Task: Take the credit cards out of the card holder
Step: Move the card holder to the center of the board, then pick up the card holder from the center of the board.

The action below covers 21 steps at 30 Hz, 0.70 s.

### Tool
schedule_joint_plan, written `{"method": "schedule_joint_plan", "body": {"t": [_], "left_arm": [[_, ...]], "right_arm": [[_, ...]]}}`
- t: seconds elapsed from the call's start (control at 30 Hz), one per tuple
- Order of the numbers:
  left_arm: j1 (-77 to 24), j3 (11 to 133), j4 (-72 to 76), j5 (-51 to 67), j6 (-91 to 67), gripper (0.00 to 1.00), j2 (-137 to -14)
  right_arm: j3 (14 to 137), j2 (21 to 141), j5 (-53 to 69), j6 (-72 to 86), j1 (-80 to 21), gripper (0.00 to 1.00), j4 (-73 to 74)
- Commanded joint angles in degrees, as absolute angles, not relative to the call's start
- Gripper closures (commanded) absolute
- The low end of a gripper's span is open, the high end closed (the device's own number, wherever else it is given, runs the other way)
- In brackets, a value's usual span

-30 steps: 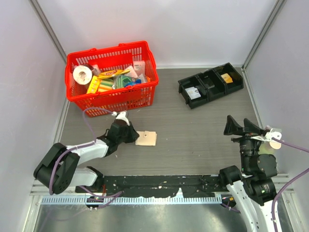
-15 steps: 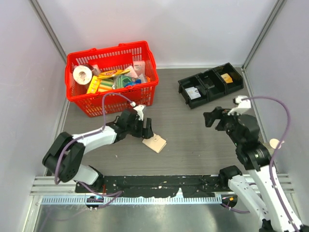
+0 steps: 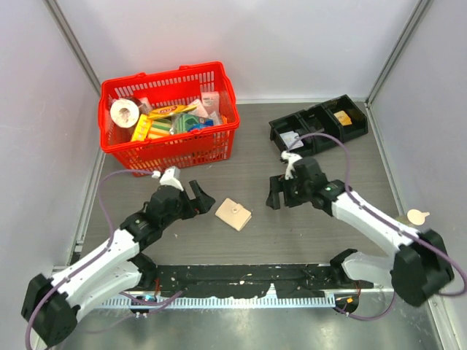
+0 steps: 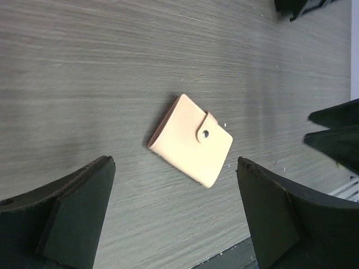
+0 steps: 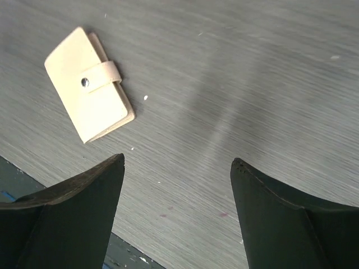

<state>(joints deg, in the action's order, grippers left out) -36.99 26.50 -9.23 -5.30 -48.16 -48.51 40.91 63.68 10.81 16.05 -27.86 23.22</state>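
The smooth tan rectangular card holder [image 4: 190, 140], snapped shut by its tab, lies flat on the grey wood-grain table [image 4: 84, 67] between the spread, empty left fingers [image 4: 73, 224] and right fingers [image 5: 61, 224].

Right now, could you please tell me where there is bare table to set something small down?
Bare table lies between the basket and the tray, and along the near edge, short of the holder. It is tight beside the holder, where the open left gripper and right gripper flank it.
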Motion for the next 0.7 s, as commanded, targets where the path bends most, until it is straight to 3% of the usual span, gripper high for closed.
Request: {"method": "schedule_joint_plan", "body": {"t": [0.0,0.3,0.67], "left_arm": [[-37.26,24.62,-19.5,-11.34,-55.89,0.06,-39.92],[-37.27,14.51,-10.12,-6.77,-65.65,0.19,-35.42],[-38.32,13.36,2.63,-3.34,-71.27,0.25,-49.99]], "right_arm": [[47.71,72.74,8.71,13.8,-33.04,0.22,20.65],[61.25,90.33,1.41,10.29,-44.99,0.3,25.74],[68.56,100.19,1.67,9.14,-50.88,0.37,29.36]]}}
